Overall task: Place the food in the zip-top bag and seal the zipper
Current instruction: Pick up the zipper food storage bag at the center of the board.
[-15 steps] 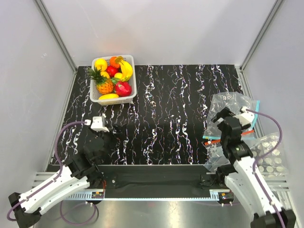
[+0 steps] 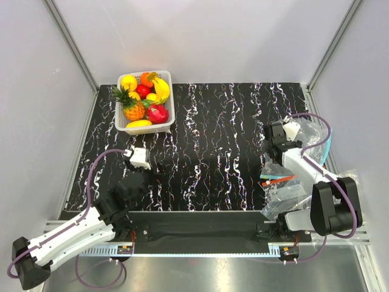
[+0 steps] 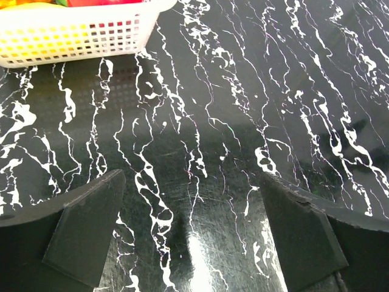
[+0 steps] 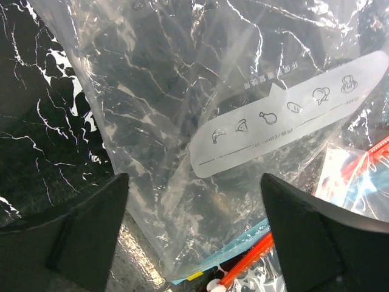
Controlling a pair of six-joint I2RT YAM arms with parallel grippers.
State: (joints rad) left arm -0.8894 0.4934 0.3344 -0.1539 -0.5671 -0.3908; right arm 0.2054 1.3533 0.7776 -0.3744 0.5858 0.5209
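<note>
**Both arms open, fruit in the basket, bag lying at the right**

From my seat I see a black table (image 2: 219, 140) veined with white like marble, glossy enough to throw a pale glare in the left wrist view. Plain pale walls (image 2: 213, 36) close it in on three sides, with aluminium posts (image 2: 70, 42) in the far corners and a metal rail (image 2: 194, 252) along the near edge.

The food sits in a white perforated basket (image 2: 169, 112) at the far left: the pineapple (image 2: 130, 106), the round orange fruit (image 2: 148, 78) and the yellow mango-like fruit (image 2: 138, 123), among other toy fruit.

The zip-top bag (image 4: 182, 91) lies crumpled and flat at the right side of the table, well apart from the basket. Its zipper (image 2: 328, 152) shows as a thin teal line on the edge nearest the right wall. Beside it, towards me, lies another clear bag with a red-orange strip (image 2: 281, 180).

My left gripper (image 3: 191, 188) is spread wide over bare table, near the basket, with nothing between its fingers. My right gripper (image 4: 194, 182) is spread just as wide directly over the zip-top bag and has hold of nothing; I cannot tell whether its fingers touch the plastic.
</note>
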